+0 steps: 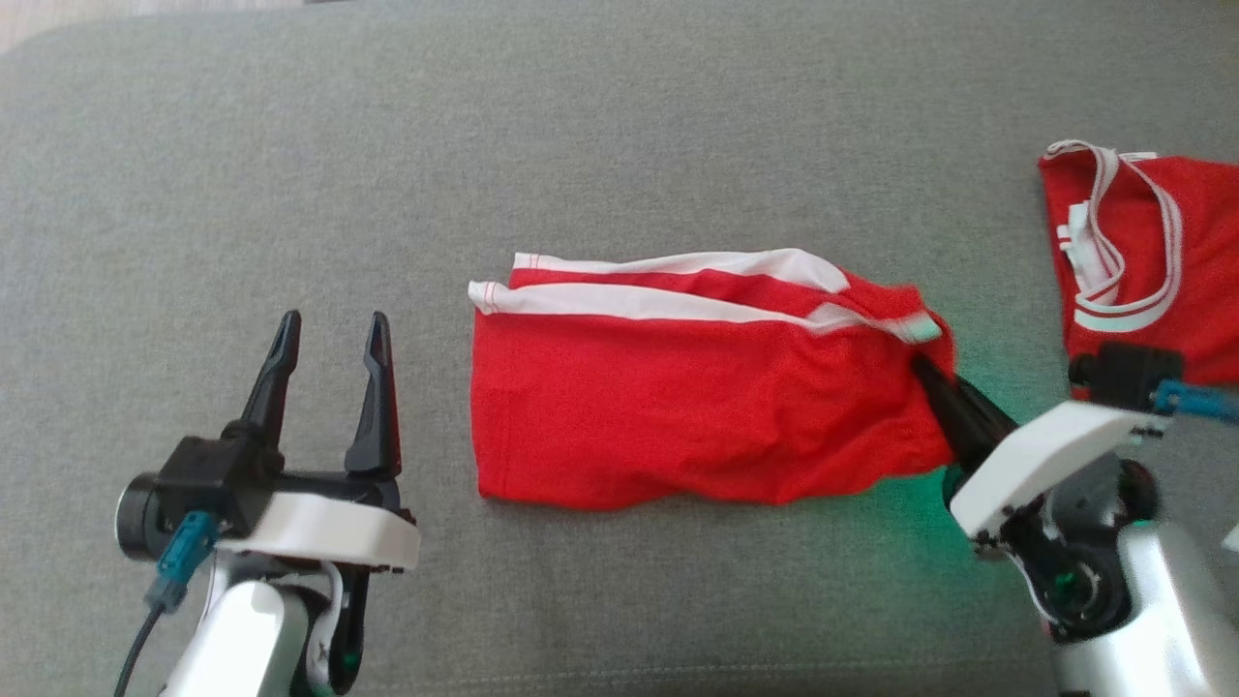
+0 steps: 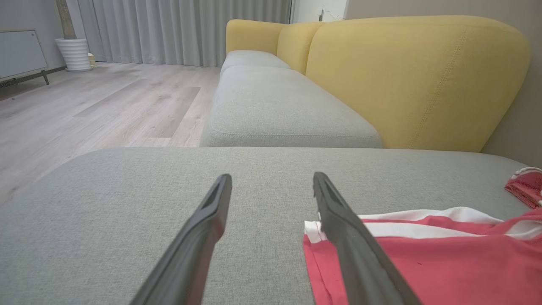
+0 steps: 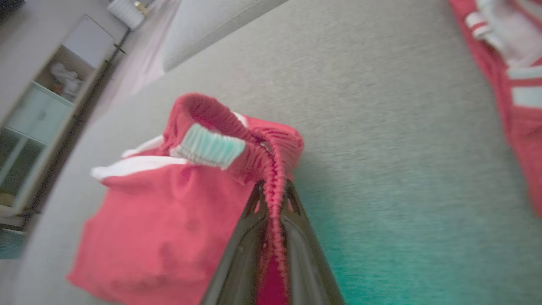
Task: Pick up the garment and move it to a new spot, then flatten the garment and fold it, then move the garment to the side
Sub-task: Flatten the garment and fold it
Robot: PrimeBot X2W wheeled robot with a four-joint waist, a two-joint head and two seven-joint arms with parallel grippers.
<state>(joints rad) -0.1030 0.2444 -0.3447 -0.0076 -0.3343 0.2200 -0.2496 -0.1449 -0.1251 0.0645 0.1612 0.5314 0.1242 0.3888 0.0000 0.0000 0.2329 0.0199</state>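
The garment [image 1: 697,407] is a pair of red shorts with white side stripes, folded and lying in the middle of the grey cushion [image 1: 619,126]. My right gripper [image 1: 927,368] is shut on its ribbed waistband at the right end. In the right wrist view the red waistband [image 3: 237,127] with a pale label bunches up between the fingers of that gripper [image 3: 273,186]. My left gripper [image 1: 331,327] stands open left of the shorts, apart from them. The left wrist view shows this gripper [image 2: 272,180] above bare cushion, with the striped hem [image 2: 423,250] beside its right finger.
A second red garment with white trim [image 1: 1142,261] lies at the cushion's right edge, behind my right wrist. In the left wrist view a yellow sofa back [image 2: 415,76], another seat cushion [image 2: 279,110] and wooden floor [image 2: 84,101] lie beyond the grey cushion's far edge.
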